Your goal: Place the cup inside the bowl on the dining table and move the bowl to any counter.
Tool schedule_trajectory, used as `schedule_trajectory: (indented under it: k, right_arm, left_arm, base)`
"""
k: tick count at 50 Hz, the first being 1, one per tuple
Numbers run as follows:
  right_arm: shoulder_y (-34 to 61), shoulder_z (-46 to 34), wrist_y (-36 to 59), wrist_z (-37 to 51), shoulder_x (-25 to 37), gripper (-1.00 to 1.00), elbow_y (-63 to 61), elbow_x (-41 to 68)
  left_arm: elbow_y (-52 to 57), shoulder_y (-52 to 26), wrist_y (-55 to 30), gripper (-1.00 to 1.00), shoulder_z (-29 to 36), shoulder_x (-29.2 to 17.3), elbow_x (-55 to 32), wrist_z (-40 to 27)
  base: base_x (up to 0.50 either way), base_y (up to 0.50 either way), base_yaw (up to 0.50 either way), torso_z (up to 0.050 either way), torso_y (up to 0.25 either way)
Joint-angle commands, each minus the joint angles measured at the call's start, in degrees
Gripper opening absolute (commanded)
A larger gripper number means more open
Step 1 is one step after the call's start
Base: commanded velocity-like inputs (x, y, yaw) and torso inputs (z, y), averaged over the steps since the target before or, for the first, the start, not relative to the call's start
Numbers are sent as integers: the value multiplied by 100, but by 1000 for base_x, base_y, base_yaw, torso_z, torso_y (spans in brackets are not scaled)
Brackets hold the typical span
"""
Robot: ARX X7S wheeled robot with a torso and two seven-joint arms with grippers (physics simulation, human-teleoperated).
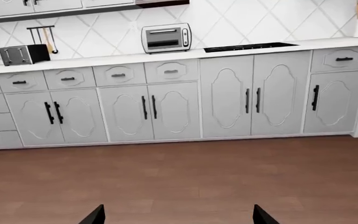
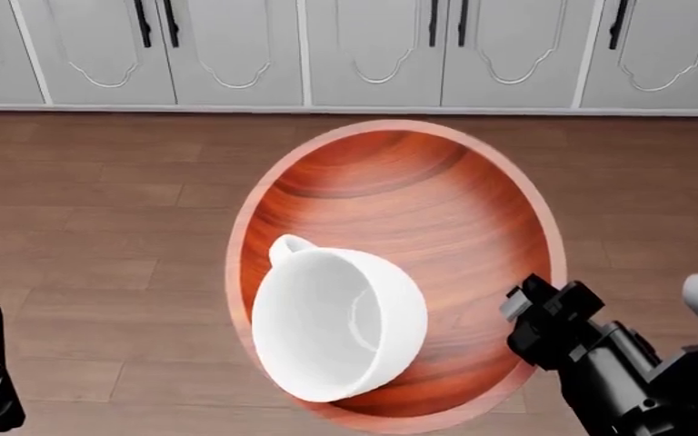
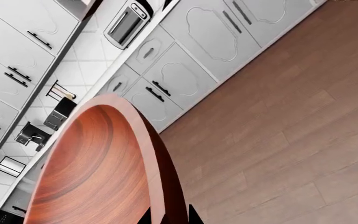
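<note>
Brown plank floor [image 2: 83,236] lay below; right gripper [image 2: 531,313] pinched reddish-brown wooden bowl [image 2: 446,209] rim at 4 o'clock, glossy white mug [image 2: 337,327] inside; left gripper [image 1: 177,217] spread, grey cabinets [image 1: 166,102] at 12.

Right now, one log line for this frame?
cup: inside bowl | bowl: held aloft over floor | right gripper: clamped on bowl rim | left gripper: open, empty | counter: ahead

Even, bright, shadowless light is filling all three renders; everything is staying sharp, with soft sheen showing inside the cup [image 2: 339,322].
</note>
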Motion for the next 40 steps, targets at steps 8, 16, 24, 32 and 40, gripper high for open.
schedule_trajectory:
  k: [8, 16, 24, 32, 40]
  right_arm:
    - [-31, 69, -109, -125, -6, -100, -85, 117]
    - [-63, 67, -132, -135, 8, -100, -88, 123]
    - [-53, 36, -141, -133, 28, -100, -90, 113]
    - [-87, 16, -160, -164, 45, -100, -95, 101]
    - [-91, 12, -175, -176, 82, -100, -99, 101]
  left_arm:
    - [5, 0, 102, 100, 31, -3, 12, 28]
    - [-4, 3, 112, 100, 38, -4, 3, 19]
    - [24, 43, 119, 100, -9, -39, -34, 30]
    - [45, 6, 80, 100, 4, -52, -46, 0]
    - [42, -18, 69, 100, 25, -55, -59, -10]
  base:
    - [500, -1, 0, 1, 1]
    - [500, -1, 0, 0, 1]
    - [500, 0, 0, 0, 3]
    - [500, 55, 0, 0, 1]
    - [500, 106, 0, 0, 1]
